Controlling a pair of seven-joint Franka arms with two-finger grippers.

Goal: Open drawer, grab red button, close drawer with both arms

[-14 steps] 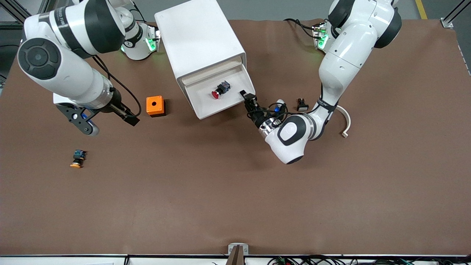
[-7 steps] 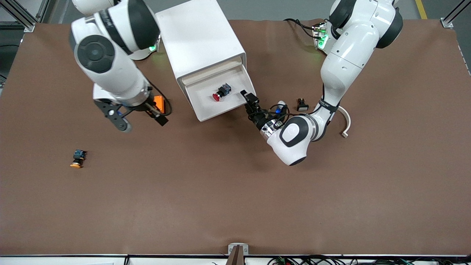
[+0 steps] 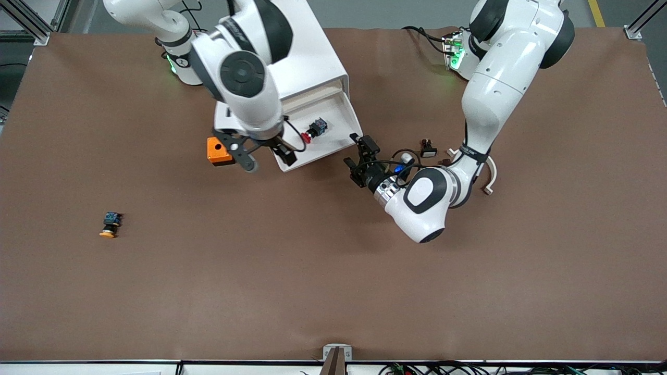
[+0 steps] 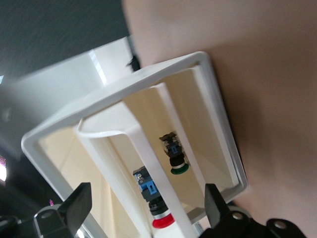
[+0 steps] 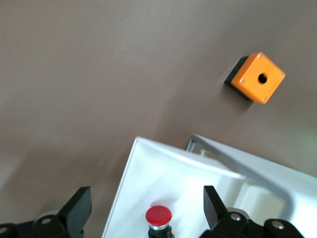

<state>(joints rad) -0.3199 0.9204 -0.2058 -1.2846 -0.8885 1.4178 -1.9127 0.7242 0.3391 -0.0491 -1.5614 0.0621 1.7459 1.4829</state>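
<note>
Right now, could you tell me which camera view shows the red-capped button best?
The left wrist view: the red-capped button lies whole in the open drawer. The right wrist view shows mostly its red cap; the front view shows it only small.

Drawer (image 3: 341, 122) — wide, shallow, white, pulled out of cabinet (top of stack). Button (image 3: 313, 129) — red cap, black body, blue back end; lying on its side inside.
</note>
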